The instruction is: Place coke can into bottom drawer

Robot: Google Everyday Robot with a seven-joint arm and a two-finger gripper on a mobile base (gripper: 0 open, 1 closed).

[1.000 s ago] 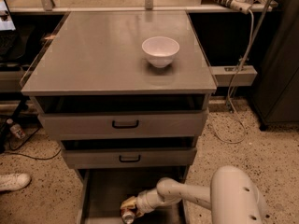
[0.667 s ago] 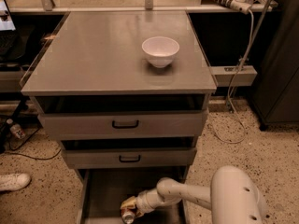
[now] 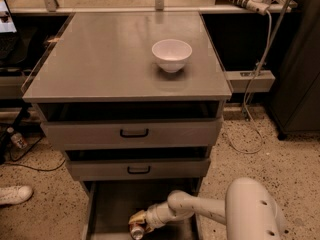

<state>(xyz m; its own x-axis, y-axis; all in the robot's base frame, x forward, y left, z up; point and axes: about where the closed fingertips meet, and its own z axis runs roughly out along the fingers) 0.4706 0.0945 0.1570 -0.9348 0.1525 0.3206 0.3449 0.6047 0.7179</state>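
In bottom drawer (image 3: 114, 208) | gripper (image 3: 136, 224) low, near front | fingers (image 3: 139, 217) clamped on coke can (image 3: 135, 231)

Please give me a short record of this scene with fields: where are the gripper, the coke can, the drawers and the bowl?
gripper: low inside the open bottom drawer, reaching in from the right
coke can: at the gripper's tip, inside the bottom drawer; contact with the floor cannot be told
bottom drawer: pulled out, grey floor showing
upper drawers: two, with black handles, above the bottom drawer
white bowl: upright on the cabinet top, right of centre
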